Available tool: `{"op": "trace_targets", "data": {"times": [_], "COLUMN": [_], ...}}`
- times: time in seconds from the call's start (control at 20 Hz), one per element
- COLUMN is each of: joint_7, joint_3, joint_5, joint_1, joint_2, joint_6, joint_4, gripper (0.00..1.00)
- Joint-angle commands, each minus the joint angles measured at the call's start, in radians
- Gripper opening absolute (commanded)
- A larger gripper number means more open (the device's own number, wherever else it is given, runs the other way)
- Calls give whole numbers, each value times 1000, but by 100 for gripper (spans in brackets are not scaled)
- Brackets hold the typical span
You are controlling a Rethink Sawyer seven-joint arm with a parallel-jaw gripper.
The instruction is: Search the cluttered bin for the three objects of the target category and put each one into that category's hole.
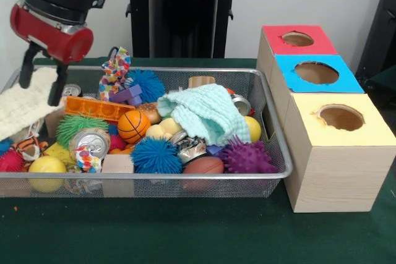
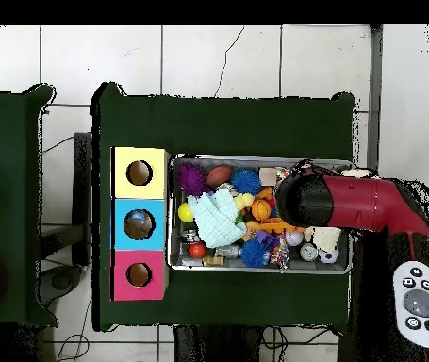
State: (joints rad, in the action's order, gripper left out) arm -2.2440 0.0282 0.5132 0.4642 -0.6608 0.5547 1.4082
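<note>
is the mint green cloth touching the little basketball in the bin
Apart. The front view shows the mint green cloth lying right of the basketball, with a tan toy and a visible gap between them.

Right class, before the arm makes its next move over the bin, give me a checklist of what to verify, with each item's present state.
1. Gripper empty: ok, nothing between its dark fingers.
2. Fingers apart, ready to grasp: ok.
3. Gripper above the bin, not buried in clutter: ok, it hangs over the left end.
4. Red hole, blue hole and yellow hole unblocked: ok.
5. Green cloth hiding items beneath: not ok, it covers part of the pile.
6. Target category known: cannot tell.
</note>
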Motion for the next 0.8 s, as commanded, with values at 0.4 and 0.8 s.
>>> {"op": "trace_targets", "data": {"times": [0.4,0.8], "joint_7": [83,84], "joint_3": [243,342], "joint_5": [-285,-373], "joint_1": [150,207], "joint_2": [87,70], "joint_6": [190,198], "joint_4": [277,360], "gripper": [100,100]}}
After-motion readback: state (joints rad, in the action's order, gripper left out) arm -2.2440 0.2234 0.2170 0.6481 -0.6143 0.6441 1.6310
